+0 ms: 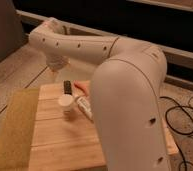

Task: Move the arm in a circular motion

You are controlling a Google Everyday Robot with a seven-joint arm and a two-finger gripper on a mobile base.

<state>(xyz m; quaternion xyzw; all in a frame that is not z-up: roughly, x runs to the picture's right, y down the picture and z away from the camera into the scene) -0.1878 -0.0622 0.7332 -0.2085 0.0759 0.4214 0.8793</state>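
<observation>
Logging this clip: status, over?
Gripper past table far edge, pointing down. Arm bent across table's right side. Beside it white cup, dark bar; no contact seen.

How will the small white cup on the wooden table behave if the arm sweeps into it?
The white cup looks squat and upright, so probably slides rather than tips. It seems small, likely light, so a graze could shove it into the white tube beside it. The hand hangs near the far edge of the table, behind the cup.
</observation>
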